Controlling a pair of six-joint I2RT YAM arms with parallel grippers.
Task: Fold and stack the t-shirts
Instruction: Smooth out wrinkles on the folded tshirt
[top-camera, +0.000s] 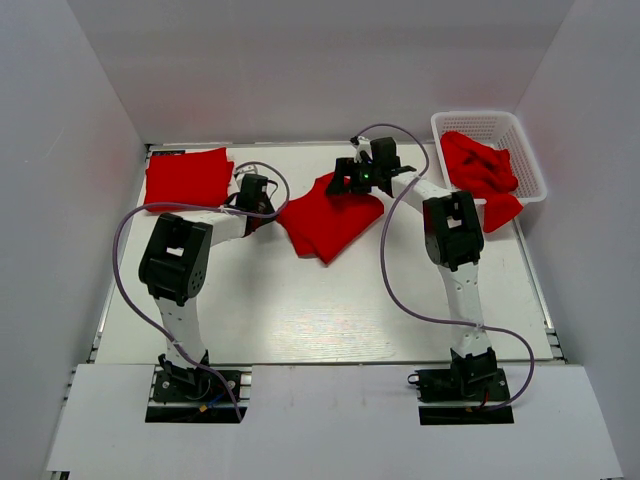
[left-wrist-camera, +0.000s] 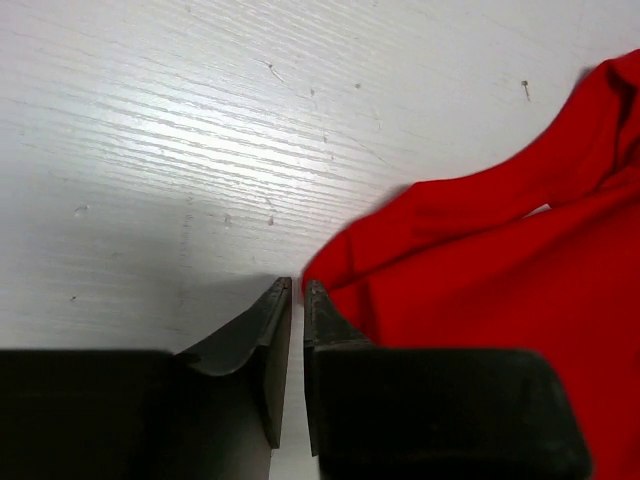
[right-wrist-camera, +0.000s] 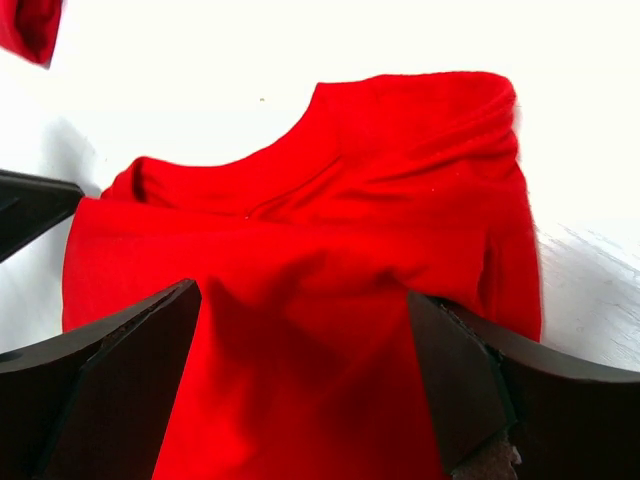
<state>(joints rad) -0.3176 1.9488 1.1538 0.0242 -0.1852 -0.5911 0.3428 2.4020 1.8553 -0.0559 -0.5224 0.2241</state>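
Where white walls enclose it, white table gleams.

The white desk carries a folded red t-shirt at its far left corner, a crumpled red t-shirt near the middle, and a white lattice basket holding more red shirts at the far right.

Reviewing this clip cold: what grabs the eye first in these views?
The bright red cloth against the white table: a half-folded t-shirt mid-table between both grippers, a folded t-shirt at the far left, and crumpled ones filling the white basket at the far right. The right gripper stands wide open over the middle shirt.
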